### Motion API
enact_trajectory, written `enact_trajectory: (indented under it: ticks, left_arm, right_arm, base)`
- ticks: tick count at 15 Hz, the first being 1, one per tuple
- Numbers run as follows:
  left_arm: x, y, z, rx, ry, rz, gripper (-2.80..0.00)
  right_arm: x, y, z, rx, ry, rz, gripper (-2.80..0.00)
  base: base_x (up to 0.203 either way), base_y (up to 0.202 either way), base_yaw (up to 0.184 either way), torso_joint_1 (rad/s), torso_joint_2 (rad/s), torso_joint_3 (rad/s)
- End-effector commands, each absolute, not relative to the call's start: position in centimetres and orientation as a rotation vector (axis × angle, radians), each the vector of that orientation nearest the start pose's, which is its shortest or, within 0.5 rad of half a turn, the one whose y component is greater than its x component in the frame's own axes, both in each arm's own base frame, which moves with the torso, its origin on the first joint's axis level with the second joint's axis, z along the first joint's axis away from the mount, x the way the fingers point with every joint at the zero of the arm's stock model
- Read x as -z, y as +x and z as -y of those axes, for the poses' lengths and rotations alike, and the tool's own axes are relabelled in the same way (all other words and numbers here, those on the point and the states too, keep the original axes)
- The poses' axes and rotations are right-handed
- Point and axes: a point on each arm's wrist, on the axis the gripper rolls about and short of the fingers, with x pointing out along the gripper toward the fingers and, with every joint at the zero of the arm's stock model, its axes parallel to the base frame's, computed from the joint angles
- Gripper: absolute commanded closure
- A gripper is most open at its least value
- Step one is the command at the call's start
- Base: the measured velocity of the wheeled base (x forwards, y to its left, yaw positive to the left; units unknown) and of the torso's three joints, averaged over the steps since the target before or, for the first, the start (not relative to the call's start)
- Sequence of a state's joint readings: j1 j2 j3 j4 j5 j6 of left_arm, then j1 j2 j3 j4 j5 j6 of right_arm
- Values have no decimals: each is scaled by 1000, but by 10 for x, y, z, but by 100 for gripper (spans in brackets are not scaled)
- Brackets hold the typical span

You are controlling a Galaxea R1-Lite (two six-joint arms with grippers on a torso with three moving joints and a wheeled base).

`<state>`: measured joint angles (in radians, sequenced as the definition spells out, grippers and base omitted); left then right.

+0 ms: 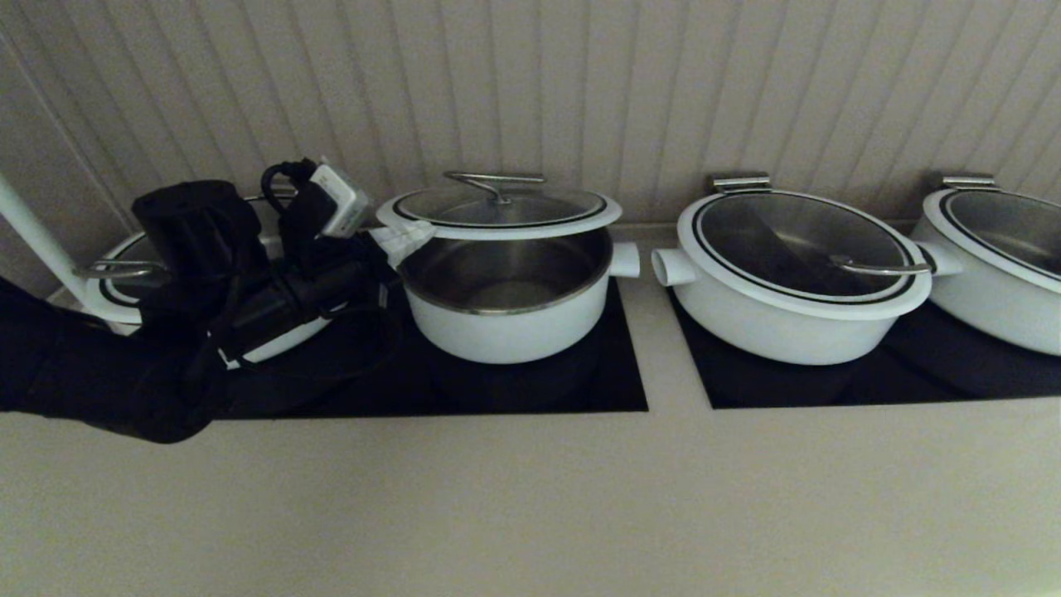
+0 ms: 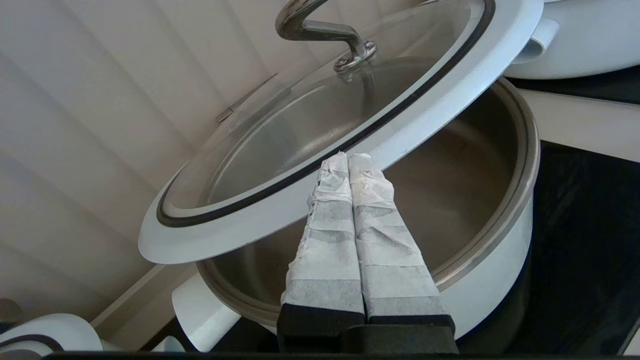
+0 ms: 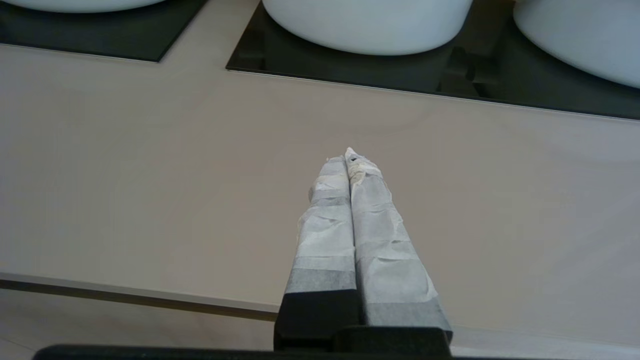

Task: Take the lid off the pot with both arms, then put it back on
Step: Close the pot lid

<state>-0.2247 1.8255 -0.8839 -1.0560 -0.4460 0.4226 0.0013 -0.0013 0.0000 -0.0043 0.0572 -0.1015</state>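
Note:
The lid [image 1: 497,211], glass with a white rim and a steel wire handle [image 1: 496,181], is raised above the pot [image 1: 506,319], and the steel bowl shows open beneath it. My left gripper [image 1: 410,240] is shut with nothing between its fingers. Its taped tips touch the lid's left rim from below. In the left wrist view the gripper [image 2: 348,156] meets the white rim of the lid [image 2: 300,125] over the pot [image 2: 495,260]. I cannot tell what bears the lid's far side. My right gripper [image 3: 348,155] is shut and empty over the beige counter, out of the head view.
A wider lidded pot [image 1: 796,274] stands to the right, with another [image 1: 995,257] at the far right. A third [image 1: 116,282] sits behind my left arm. All stand on black hob panels [image 1: 580,390]. The panelled wall is close behind. The beige counter [image 1: 530,497] runs along the front.

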Motion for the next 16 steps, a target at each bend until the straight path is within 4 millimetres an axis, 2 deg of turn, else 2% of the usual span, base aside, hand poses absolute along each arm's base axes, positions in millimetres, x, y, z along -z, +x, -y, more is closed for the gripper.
enact_trajectory:
  ticks: [1, 4, 16]
  left_arm:
    - [-202, 329, 85, 640, 420, 250, 0]
    - [-194, 328, 85, 647, 417, 223, 0]
    - [-183, 331, 94, 674, 411, 200, 0]
  right_arm:
    - [-76, -23, -1, -60, -103, 8, 0]
    - [-76, -23, -1, -60, -103, 8, 0]
    - [-76, -23, -1, -60, -103, 8, 0]
  base:
    - [0, 0, 0, 0, 0, 0]
    - [0, 0, 0, 0, 0, 0]
    - [0, 0, 0, 0, 0, 0]
